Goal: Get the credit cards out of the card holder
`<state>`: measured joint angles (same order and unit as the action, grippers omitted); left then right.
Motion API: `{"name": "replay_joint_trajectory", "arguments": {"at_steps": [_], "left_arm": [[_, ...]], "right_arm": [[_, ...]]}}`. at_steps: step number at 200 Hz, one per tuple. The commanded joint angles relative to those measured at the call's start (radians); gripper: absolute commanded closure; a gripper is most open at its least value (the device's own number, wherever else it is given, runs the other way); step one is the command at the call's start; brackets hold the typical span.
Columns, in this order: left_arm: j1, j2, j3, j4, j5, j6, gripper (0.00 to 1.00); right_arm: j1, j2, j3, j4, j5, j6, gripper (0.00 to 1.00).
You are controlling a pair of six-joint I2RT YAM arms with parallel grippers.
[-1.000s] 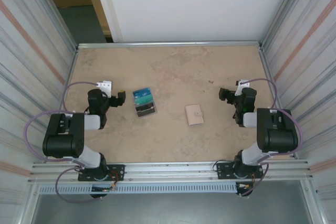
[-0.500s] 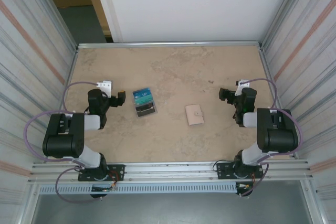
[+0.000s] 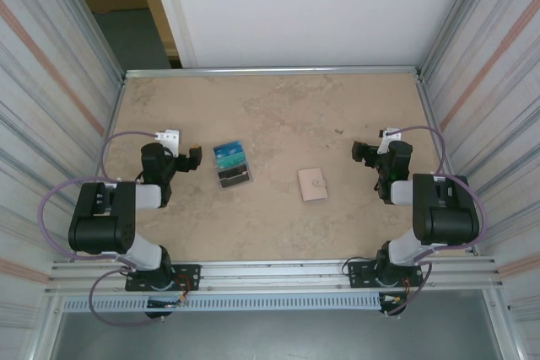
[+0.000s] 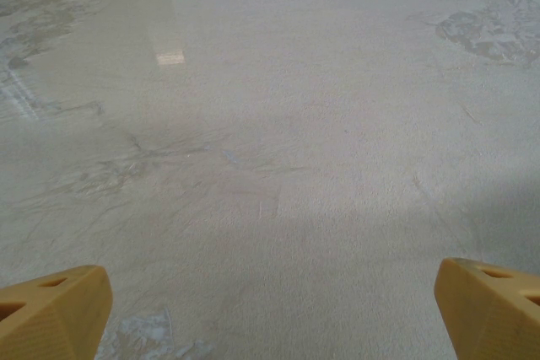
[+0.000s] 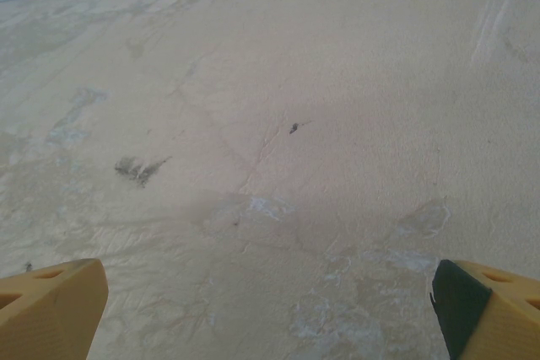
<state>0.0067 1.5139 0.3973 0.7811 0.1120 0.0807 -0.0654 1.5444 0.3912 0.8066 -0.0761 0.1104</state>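
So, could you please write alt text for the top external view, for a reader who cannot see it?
A closed beige card holder lies untouched right of centre on a tan table, with a flat teal-and-dark item to its left. The left gripper and right gripper sit at either side, clear of both.

A: How is the light?
B: Bright and even in the overhead view; shadows on the table (image 3: pixel 278 115) are soft and short.
A: Any glare?
B: One pale reflection at the upper left of the left wrist view. Both wrist views are sharp at the centre, with soft shade across the lower half.
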Motion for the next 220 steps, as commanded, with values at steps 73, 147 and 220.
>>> {"name": "replay_joint_trajectory", "arguments": {"at_steps": [73, 147, 220], "left_arm": [[0.002, -0.053, 0.034, -0.058, -0.008, -0.016, 0.01], [0.001, -0.246, 0.034, -0.199, -0.127, -0.066, 0.01], [0.001, -0.472, 0.077, -0.400, -0.202, -0.212, 0.01]], "right_arm": [[0.010, -0.016, 0.036, -0.052, 0.050, -0.022, 0.02], [0.019, -0.126, 0.098, -0.247, 0.126, 0.002, 0.02], [0.051, -0.303, 0.177, -0.598, 0.235, 0.182, 0.01]]}}
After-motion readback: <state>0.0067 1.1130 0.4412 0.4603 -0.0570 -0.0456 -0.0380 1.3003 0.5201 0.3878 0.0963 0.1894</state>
